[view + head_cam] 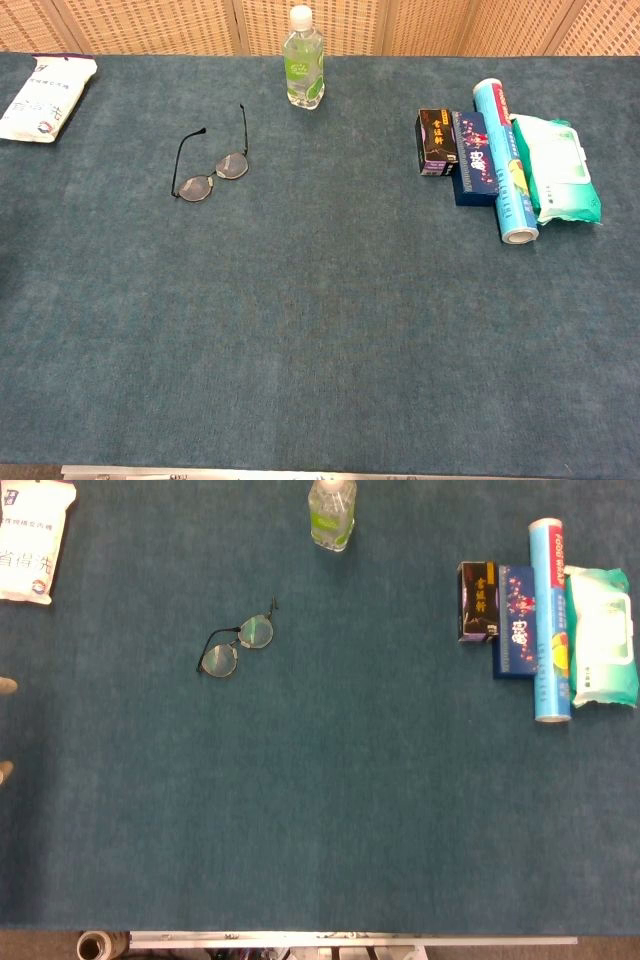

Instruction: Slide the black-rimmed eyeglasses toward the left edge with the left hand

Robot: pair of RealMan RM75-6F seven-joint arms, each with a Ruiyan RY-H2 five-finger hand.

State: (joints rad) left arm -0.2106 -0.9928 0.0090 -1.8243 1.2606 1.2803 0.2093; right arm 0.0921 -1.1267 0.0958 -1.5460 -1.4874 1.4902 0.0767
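Neither hand shows fully in either view, and though the left is partly open above the table, the right one's state cannot be told, while the eyeglasses (237, 645) (213, 165) lie unfolded on the table (330, 810) (320, 330) near a bottle (332, 513) (303, 58).

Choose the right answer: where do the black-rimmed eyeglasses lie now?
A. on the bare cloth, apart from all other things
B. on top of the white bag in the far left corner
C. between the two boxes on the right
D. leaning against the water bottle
A: the black-rimmed eyeglasses lie alone on the blue table cloth, with a clear gap to the water bottle behind them.
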